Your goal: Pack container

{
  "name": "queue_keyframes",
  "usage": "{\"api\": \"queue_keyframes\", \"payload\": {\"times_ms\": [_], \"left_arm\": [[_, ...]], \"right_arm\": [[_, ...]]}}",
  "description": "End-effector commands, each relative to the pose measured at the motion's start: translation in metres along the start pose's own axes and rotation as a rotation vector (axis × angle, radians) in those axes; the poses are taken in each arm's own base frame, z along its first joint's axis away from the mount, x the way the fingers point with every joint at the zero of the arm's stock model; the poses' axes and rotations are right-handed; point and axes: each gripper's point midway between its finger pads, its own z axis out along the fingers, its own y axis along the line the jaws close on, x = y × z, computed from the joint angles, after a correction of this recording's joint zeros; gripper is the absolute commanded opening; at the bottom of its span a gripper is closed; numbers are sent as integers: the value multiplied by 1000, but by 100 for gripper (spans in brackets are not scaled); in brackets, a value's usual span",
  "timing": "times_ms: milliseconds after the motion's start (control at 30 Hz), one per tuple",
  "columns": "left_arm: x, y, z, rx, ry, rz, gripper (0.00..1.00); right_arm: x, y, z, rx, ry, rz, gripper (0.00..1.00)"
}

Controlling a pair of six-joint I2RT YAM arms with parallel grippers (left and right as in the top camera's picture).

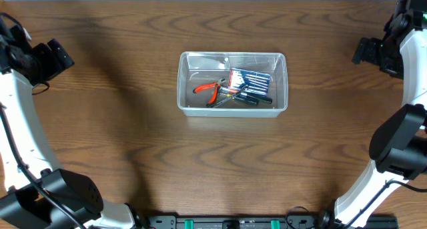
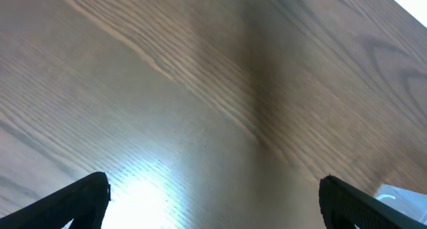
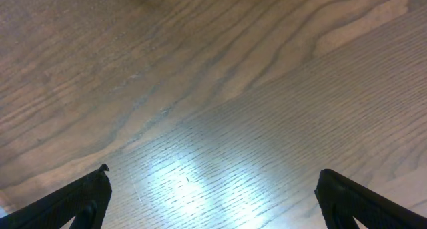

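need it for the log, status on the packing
Left gripper, right gripper: jaws open, empty. Container mid-table, pliers and screwdriver case inside. Nothing in the way.

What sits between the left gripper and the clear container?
Nothing. The overhead view shows only bare wooden table between the left gripper and the container.
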Motion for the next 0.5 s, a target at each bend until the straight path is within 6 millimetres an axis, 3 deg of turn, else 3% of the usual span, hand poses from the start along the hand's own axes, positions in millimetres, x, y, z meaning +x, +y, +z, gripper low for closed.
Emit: {"api": "queue_keyframes", "payload": {"times_ms": [0, 233, 467], "left_arm": [[-11, -11, -13, 12, -59, 48, 98], [-38, -67, -35, 85, -248, 365, 98], [-39, -120, -75, 168, -410, 502, 98]], "right_arm": [[0, -2, 2, 4, 2, 17, 99], [0, -2, 2, 4, 2, 17, 99], [0, -2, 2, 4, 2, 17, 99]]}}
